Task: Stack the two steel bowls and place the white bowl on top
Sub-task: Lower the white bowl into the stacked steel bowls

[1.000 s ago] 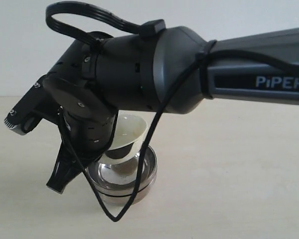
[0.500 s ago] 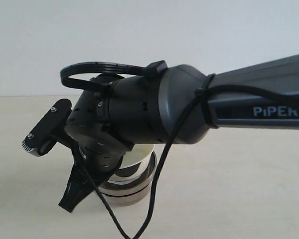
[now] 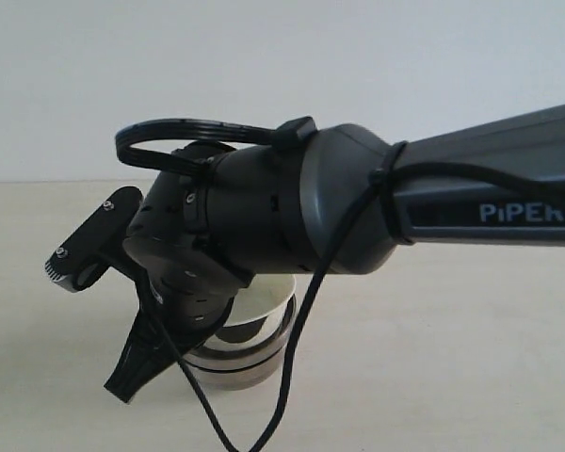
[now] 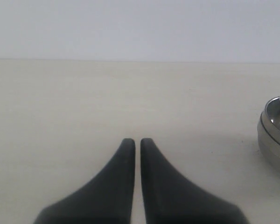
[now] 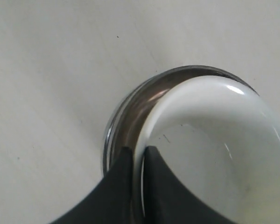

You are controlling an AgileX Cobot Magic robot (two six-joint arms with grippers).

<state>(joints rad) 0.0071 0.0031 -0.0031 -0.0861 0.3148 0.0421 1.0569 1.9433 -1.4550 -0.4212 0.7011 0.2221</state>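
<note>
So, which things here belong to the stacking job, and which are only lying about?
Belong to the job: two stacked shiny steel bowls; glossy white round bowl in them; right hand pinching its rim.
Only about: pale beige table; closed, empty left hand.

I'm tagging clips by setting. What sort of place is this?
Probably a robot lab test bench: bare pale tabletop, plain white wall, and a PiPER-marked robot arm over the steel bowls.

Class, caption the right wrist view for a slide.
Right tool pinches the white bowl by its rim, inside the steel bowls.
</note>
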